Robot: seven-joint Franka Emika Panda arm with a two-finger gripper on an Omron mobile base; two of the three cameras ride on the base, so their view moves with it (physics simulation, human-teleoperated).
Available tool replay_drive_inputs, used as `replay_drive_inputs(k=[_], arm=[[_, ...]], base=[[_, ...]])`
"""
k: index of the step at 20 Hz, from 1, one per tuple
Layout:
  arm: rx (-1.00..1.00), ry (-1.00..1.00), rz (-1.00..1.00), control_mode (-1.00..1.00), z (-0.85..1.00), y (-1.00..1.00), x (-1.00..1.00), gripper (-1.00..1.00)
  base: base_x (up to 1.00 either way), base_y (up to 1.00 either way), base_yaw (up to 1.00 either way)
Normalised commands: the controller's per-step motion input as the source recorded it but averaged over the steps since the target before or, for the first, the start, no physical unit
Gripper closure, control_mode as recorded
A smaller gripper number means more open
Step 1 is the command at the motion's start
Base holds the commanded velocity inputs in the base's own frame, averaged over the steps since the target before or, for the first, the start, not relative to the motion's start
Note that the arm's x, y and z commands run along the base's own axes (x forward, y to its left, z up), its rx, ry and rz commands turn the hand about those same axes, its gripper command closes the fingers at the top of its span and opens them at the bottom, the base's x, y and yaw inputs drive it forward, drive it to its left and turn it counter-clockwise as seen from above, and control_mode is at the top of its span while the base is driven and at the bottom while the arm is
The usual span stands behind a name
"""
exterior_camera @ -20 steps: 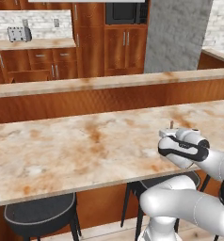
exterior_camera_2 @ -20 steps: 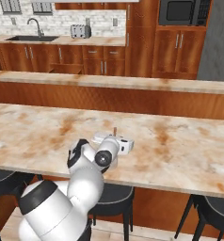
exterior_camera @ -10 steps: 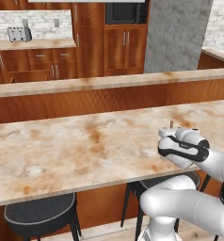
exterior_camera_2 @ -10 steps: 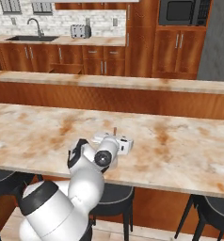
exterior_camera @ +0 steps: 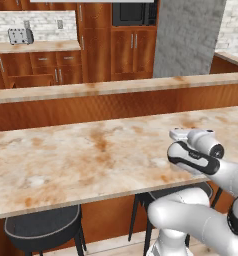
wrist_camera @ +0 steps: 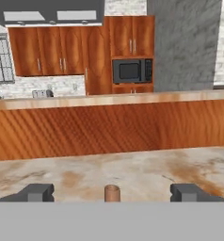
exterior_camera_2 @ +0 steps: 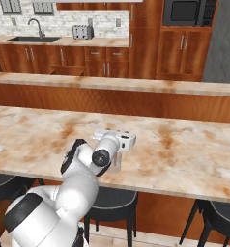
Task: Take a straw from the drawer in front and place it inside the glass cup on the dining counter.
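The gripper (wrist_camera: 112, 193) is hovering low over the dining counter (exterior_camera: 81, 155), near its front edge, its fingertips (wrist_camera: 36, 192) standing spread wide apart and holding nothing. Between them the straw (wrist_camera: 112, 193) is showing its round reddish-brown end, touching neither tip. In the right base view something clear is standing just under the hand, probably the glass cup (exterior_camera_2: 116, 161).

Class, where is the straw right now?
In the hand view, the straw's top end stands midway between the open gripper's fingertips, above the dining counter.
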Motion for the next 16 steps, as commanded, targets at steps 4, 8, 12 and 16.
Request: replay_drive_inputs(k=[4, 8, 12, 16], arm=[[0.00, 0.01, -0.04, -1.00, 0.77, 0.09, -0.06, -1.00], [0.00, 0.11, -0.02, -1.00, 0.91, 0.01, -0.04, -1.00], [-0.02, 0.29, 0.00, -1.00, 1.00, 0.00, -0.02, -1.00], [-0.05, 0.41, 0.00, -1.00, 1.00, 0.00, -0.05, -1.00]], base=[[0.00, 0.00, 0.00], [0.00, 0.00, 0.00], [0.00, 0.00, 0.00], [0.00, 0.00, 0.00]])
